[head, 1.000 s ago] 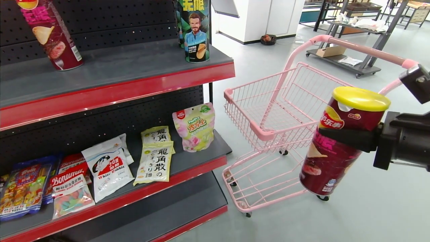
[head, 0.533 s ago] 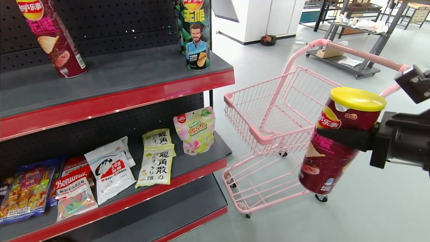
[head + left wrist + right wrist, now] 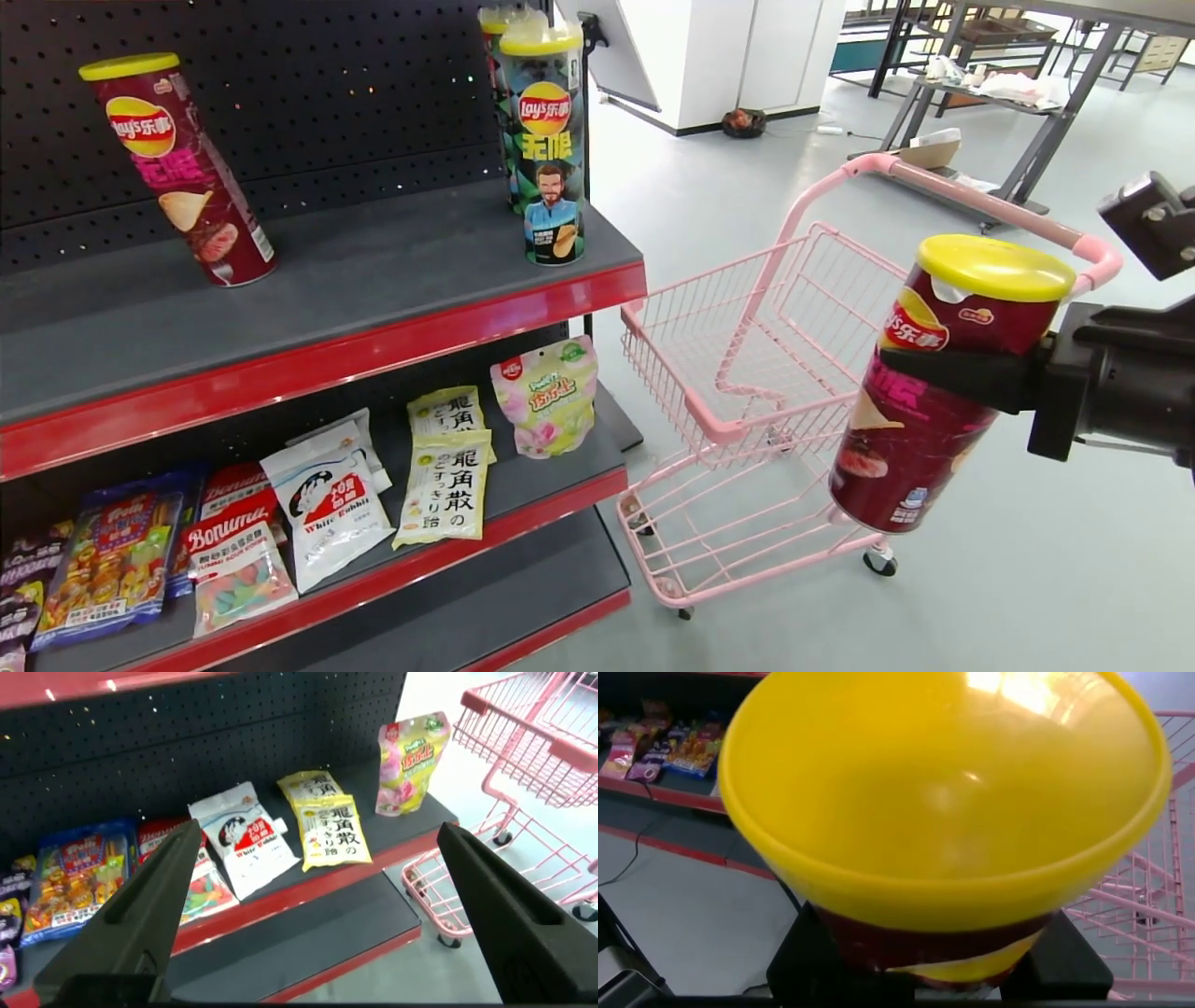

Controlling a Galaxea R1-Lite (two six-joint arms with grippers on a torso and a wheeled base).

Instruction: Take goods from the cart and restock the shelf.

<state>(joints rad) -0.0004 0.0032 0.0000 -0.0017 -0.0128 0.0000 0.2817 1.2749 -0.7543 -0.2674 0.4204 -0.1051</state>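
Note:
My right gripper (image 3: 971,378) is shut on a dark red chip can with a yellow lid (image 3: 934,392), held upright in the air to the right of the pink cart (image 3: 747,373). The can's lid (image 3: 943,793) looms close in the right wrist view. The cart's basket looks empty. On the upper shelf (image 3: 308,299) stand a matching red can (image 3: 182,173) at the left and a green-black can (image 3: 548,154) at the right corner. My left gripper (image 3: 318,915) is open, its two fingers (image 3: 140,915) spread before the lower shelf.
The lower shelf (image 3: 523,467) holds several snack bags, among them a white bag (image 3: 331,499), yellow packets (image 3: 448,476) and a pink-green pouch (image 3: 549,397). Grey floor lies right of the shelf. Metal racks (image 3: 971,103) stand in the room behind.
The head view has tilted up, so shelf and cart sit lower in the picture. The right gripper still holds the can in about the same place.

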